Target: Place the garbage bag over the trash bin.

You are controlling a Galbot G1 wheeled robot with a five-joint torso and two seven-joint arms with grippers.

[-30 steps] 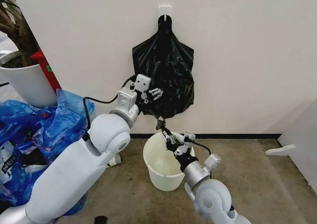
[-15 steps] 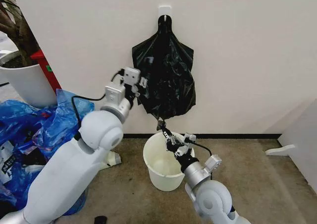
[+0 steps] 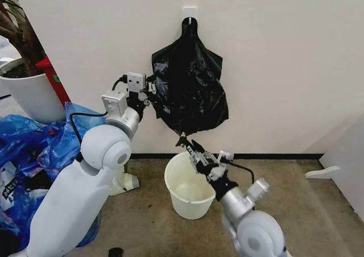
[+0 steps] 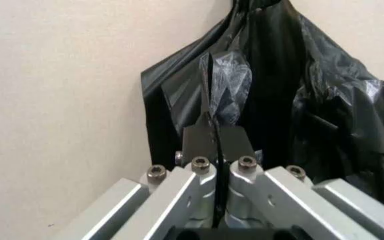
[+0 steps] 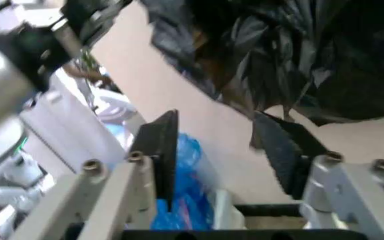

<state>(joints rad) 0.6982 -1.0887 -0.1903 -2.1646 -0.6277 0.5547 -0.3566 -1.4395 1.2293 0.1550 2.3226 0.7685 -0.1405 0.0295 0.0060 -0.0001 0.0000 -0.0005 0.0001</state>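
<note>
The garbage bag [image 3: 190, 86], black, glossy and wrinkled, hangs from a white wall hook [image 3: 189, 11] above the trash bin [image 3: 183, 203], a white bucket on the floor. My left gripper [image 3: 151, 90] is at the bag's left edge. In the left wrist view its fingers [image 4: 205, 142] are shut on a fold of the black garbage bag [image 4: 225, 90]. My right gripper [image 3: 192, 149] is open just under the bag's bottom tip, over the bin's rim. In the right wrist view, the bag [image 5: 292, 50] hangs above the spread fingers [image 5: 160, 150].
Crumpled blue plastic bags [image 3: 40, 149] lie on the floor at the left, beside a white plant pot [image 3: 28, 98] and a red object [image 3: 54, 81]. A white bracket [image 3: 321, 171] lies on the floor at the right by a low white wall.
My left gripper has moved left and up along the wall from the bag's middle to its left edge, and the bag has spread wider. The right arm has shifted slightly to the right.
</note>
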